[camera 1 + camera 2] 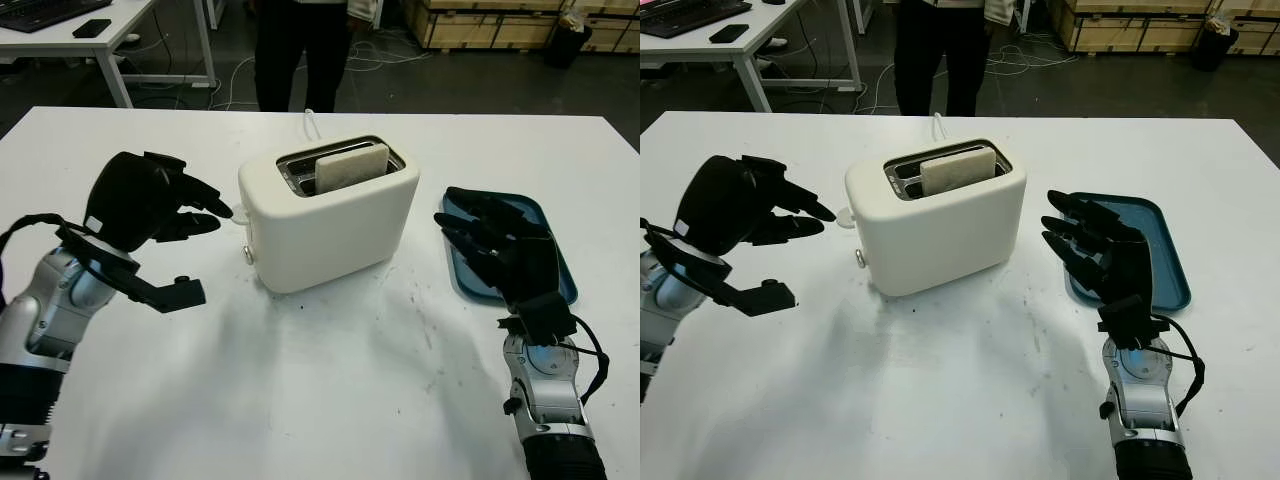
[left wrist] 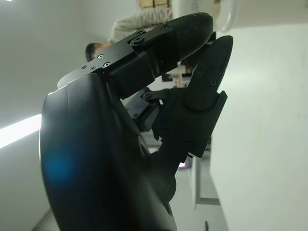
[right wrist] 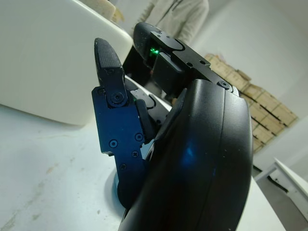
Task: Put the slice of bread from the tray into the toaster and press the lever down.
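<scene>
A cream-white, rounded plastic two-slot toaster (image 1: pixel 330 222) stands near the middle of the white table (image 1: pixel 320 400), set slightly toward the far edge and turned at an angle to it. A pale, square slice of bread (image 1: pixel 351 165) sits upright in the slot nearer the robot, its top half standing out above the chrome-rimmed opening. A small lever knob (image 1: pixel 845 214) sticks out of the toaster's end that faces the table's left edge, and it sits high on that end.

The robot's black left hand (image 1: pixel 150 205) hovers above the table on the left side, its fingertips (image 1: pixel 218 208) pointing at that end of the toaster and just short of the knob; it holds nothing and is released.

A flat teal plastic tray (image 1: pixel 555 255) with rounded corners lies toward the table's right edge. The black right hand (image 1: pixel 500 245) hangs over the tray's near left part, fingers stretched toward the far edge, empty and released.

Beyond the far edge a person in dark trousers (image 1: pixel 300 55) stands on the floor; a white cord (image 1: pixel 310 122) runs off the table behind the toaster.
</scene>
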